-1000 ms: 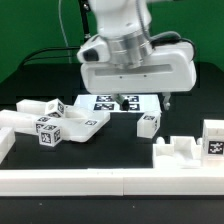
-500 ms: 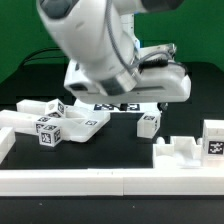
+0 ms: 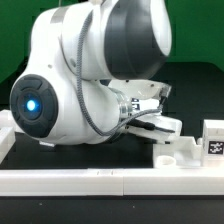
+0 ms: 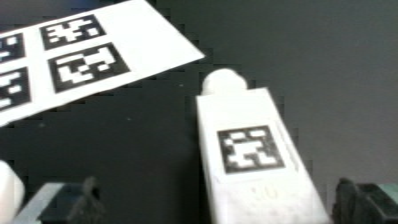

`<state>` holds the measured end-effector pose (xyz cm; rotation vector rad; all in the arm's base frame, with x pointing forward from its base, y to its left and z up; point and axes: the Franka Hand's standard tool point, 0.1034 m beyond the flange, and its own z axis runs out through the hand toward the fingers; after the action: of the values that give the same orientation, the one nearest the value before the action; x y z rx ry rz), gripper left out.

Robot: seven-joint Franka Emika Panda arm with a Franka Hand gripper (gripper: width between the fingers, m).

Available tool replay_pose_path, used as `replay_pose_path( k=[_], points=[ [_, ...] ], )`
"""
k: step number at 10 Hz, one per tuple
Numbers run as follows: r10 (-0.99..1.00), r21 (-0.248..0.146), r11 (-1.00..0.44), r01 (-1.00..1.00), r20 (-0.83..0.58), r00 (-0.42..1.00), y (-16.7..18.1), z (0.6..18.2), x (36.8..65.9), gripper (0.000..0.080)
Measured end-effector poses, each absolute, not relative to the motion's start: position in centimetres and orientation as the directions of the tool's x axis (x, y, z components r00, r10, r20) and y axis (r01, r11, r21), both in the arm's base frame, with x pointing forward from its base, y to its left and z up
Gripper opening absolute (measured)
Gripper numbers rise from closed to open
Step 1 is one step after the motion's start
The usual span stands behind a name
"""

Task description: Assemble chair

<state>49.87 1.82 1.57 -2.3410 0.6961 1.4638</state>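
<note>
In the wrist view a long white chair piece (image 4: 246,140) with a rounded peg end and a square tag lies on the black table. My gripper (image 4: 217,205) is open above it. One dark finger (image 4: 64,203) stands to one side of the piece and the other finger (image 4: 372,200) to the other side, both clear of it. In the exterior view my arm (image 3: 90,80) fills most of the picture and hides this piece. Two more white chair pieces show at the exterior view's right: a notched block (image 3: 180,152) and a tagged upright block (image 3: 213,140).
The marker board (image 4: 71,55) with its tags lies flat just beyond the long piece's peg end. A long white border rail (image 3: 110,181) runs along the front edge of the table.
My arm has swung down and toward the exterior camera, and it now covers the pieces at the exterior view's left and the marker board. The jaws have stayed open.
</note>
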Motion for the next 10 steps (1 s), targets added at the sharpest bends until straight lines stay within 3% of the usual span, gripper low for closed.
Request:
replay_pose_path(
  k=[4, 5, 6, 7, 10],
  points=[
    [-0.245, -0.003, -0.844, -0.536, -0.887, 0.391, 2.4, 1.3, 49.4, 0.0619],
    [-0.246, -0.003, -0.844, -0.536, -0.887, 0.391, 2.4, 1.3, 49.4, 0.0439],
    [-0.246, -0.003, -0.844, -0.537, -0.887, 0.391, 2.4, 1.3, 49.4, 0.0439],
    [-0.248, -0.004, -0.844, -0.536, -0.884, 0.397, 2.4, 1.4, 49.6, 0.0281],
    [-0.252, -0.042, -0.849, -0.526, -0.844, 0.474, 2.4, 4.2, 51.7, 0.0281]
  ],
)
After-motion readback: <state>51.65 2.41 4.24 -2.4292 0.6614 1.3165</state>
